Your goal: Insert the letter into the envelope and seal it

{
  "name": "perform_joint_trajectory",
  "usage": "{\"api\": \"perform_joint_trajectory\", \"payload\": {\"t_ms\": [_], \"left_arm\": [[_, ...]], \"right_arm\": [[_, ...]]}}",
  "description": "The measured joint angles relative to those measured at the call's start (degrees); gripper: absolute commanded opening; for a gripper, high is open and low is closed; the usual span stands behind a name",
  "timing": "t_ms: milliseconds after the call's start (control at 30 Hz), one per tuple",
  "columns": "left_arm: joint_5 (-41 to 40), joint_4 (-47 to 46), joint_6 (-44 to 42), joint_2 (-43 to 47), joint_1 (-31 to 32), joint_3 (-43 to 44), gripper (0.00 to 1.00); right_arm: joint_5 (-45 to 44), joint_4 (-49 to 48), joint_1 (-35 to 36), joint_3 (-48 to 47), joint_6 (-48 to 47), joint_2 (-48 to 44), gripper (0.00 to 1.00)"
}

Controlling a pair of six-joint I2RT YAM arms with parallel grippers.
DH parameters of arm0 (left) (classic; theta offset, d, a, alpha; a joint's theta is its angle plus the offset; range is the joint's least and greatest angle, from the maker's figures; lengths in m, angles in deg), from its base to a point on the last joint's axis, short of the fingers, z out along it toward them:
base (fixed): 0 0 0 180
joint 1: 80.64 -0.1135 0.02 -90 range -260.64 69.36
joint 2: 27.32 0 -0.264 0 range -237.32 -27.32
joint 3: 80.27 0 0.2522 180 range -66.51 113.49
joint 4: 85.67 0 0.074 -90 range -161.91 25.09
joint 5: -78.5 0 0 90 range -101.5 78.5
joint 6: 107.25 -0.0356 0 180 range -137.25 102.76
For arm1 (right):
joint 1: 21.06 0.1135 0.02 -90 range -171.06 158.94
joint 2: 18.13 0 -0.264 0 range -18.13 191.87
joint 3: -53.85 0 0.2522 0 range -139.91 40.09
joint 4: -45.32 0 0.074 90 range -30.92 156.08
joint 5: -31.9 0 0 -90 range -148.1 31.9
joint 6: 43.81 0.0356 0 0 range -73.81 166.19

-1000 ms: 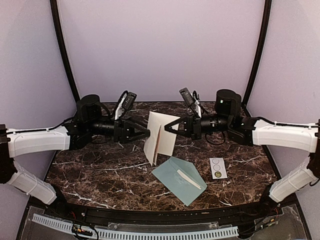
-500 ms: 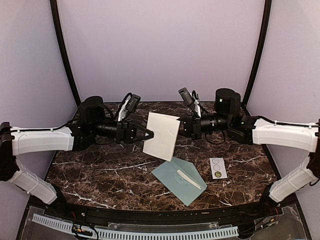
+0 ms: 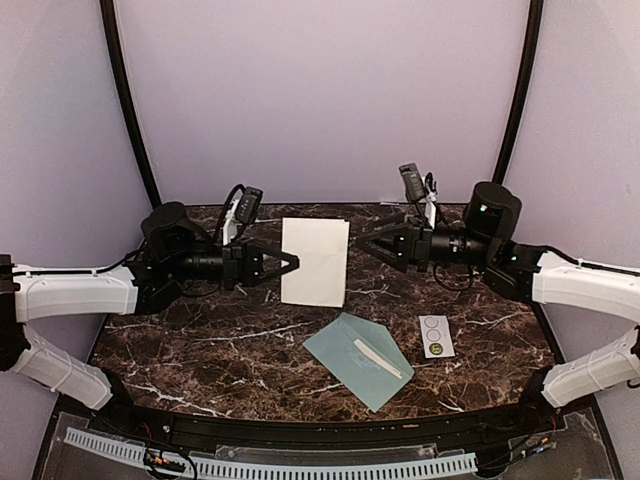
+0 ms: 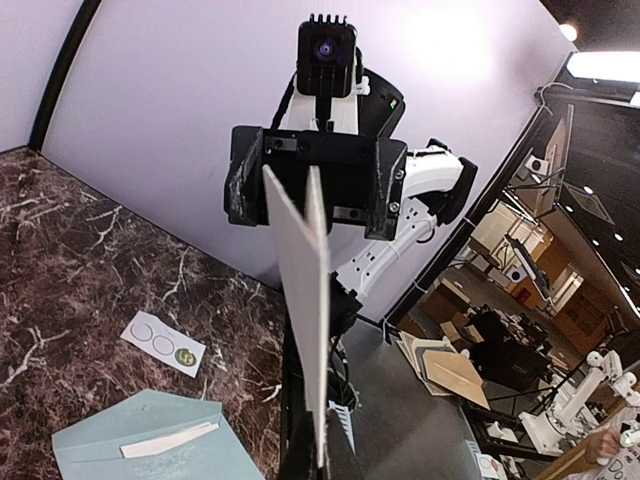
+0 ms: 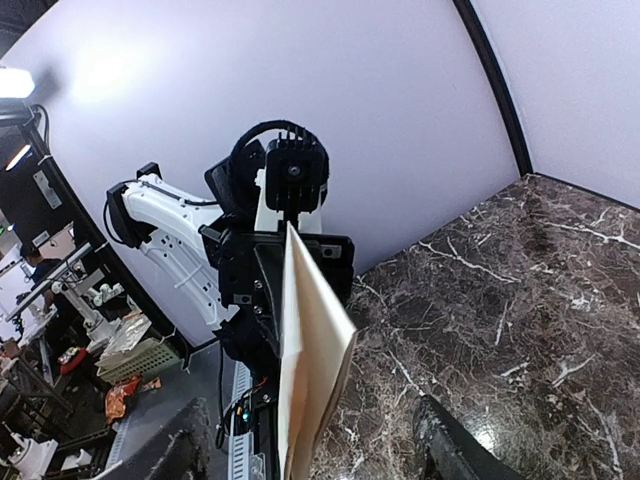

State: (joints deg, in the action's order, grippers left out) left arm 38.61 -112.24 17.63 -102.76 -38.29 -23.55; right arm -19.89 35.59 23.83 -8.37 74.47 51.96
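Over the marble table (image 3: 200, 340), the left gripper (image 3: 291, 264) has clamped the letter (image 3: 318, 262) at 9 o'clock; the right gripper (image 3: 366, 245) has released, jaws apart. Handover done; the envelope (image 3: 358, 358) waits at 5 o'clock.

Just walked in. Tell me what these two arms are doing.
The left gripper is shut on the left edge of the folded letter, holding it upright above the table. The right gripper faces it from the other side, open and clear of the sheet. The envelope lies flat on the table, a white strip with circles beside it.
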Motion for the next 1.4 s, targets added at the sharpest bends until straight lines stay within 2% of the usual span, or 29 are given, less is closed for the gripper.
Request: {"api": "perform_joint_trajectory", "payload": {"t_ms": [167,267,500,733,867,1067,1267,1400], "left_arm": [[-5.6,-5.8,2.7,2.5,0.0,-2.5,0.0],[-7.2,-8.2,4.0,2.6,0.0,-3.2,0.0],[-8.6,-10.0,5.4,2.6,0.7,-3.4,0.0],[-8.8,-10.4,5.7,2.6,1.4,-3.4,0.0],[-9.0,-10.3,5.6,2.6,1.7,-3.4,0.0],[-10.0,-9.4,4.6,2.6,1.7,-3.5,0.0],[-11.1,-7.6,3.4,2.6,1.7,-3.8,0.0],[-11.8,-6.7,2.7,2.6,1.7,-3.8,0.0]], "right_arm": [[-1.2,-3.9,-0.4,2.5,1.6,-2.9,0.92],[-2.3,-3.8,0.1,2.5,1.5,-2.5,0.96],[-4.3,-1.5,3.4,0.3,0.2,2.5,0.88],[-4.3,-1.7,5.4,-2.3,0.6,6.6,0.62],[-3.9,-3.2,5.9,-3.9,1.4,8.3,0.36],[-3.2,-5.7,6.4,-5.2,2.8,10.1,0.12],[-3.3,-7.5,6.5,-5.2,3.8,10.3,0.0],[-3.3,-8.0,6.5,-5.2,4.1,10.4,0.0]]}}
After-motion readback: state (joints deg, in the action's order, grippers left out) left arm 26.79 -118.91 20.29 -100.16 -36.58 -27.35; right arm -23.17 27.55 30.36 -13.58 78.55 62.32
